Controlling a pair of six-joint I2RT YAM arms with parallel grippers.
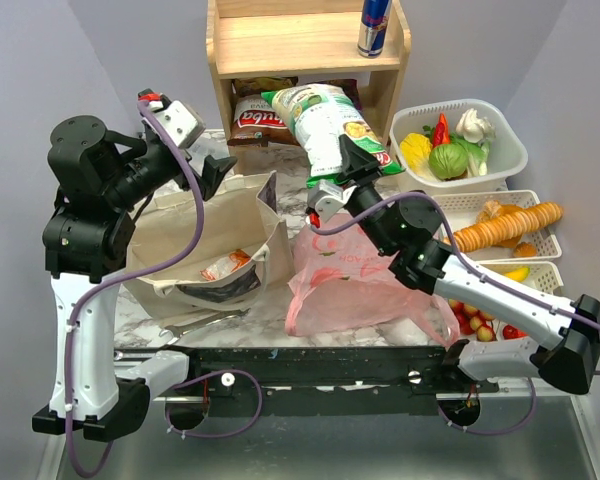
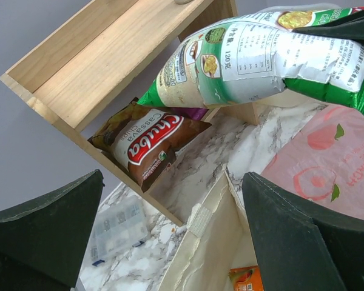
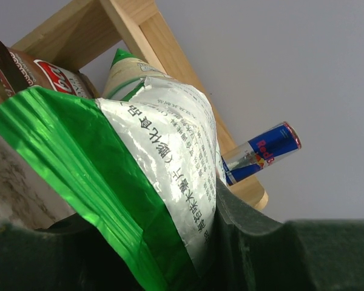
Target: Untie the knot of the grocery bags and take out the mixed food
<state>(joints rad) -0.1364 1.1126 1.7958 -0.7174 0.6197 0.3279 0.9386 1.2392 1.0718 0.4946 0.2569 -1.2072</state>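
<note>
My right gripper (image 1: 358,158) is shut on the green-and-white snack bag (image 1: 325,125) and holds it in the air above the pink plastic bag (image 1: 355,280). The snack bag fills the right wrist view (image 3: 151,163) and shows in the left wrist view (image 2: 255,57). The pink bag lies crumpled on the marble, its top open; no knot shows. My left gripper (image 1: 212,172) is open and empty above the far edge of the beige canvas tote (image 1: 215,235). An orange packet (image 1: 225,265) lies inside the tote.
A wooden shelf (image 1: 305,45) stands behind, with a brown Chuba chip bag (image 1: 255,118) under it and a blue-silver can (image 1: 373,27) on top. White baskets (image 1: 500,160) with vegetables, bread and fruit line the right side.
</note>
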